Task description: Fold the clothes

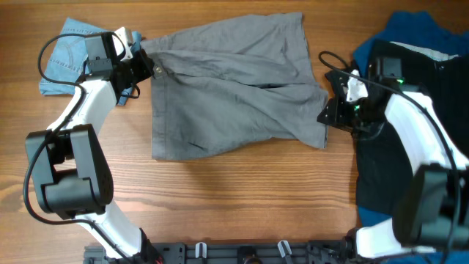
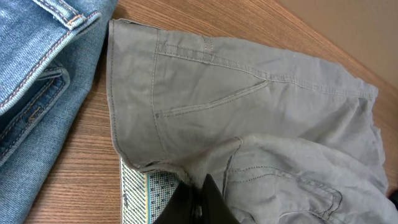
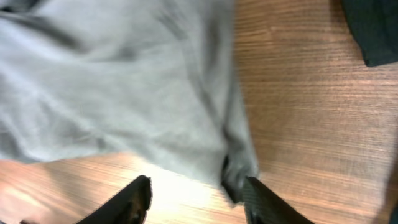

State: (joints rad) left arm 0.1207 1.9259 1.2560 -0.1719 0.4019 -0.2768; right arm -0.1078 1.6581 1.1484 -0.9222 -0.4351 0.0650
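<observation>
The clothes, grey woven shorts [image 1: 227,92], lie spread and rumpled in the middle of the wooden table. My left gripper [image 1: 146,64] is shut on their upper left corner by the waistband. In the left wrist view a welt pocket and the patterned inner lining show on the grey shorts [image 2: 236,93], just above the pinched jaws of the left gripper [image 2: 200,199]. My right gripper [image 1: 330,114] stands open at the shorts' lower right corner. In the right wrist view the right gripper [image 3: 196,190] holds nothing. A hem corner of the grey shorts [image 3: 124,87] hangs against its right finger [image 3: 255,193].
Small light-blue denim shorts [image 1: 69,55] lie at the far left, beside the grey waistband [image 2: 31,74]. A royal-blue garment [image 1: 410,40] and a black garment [image 1: 440,95] are piled at the right under my right arm. The black garment's [image 3: 373,31] edge shows beyond the bare wood.
</observation>
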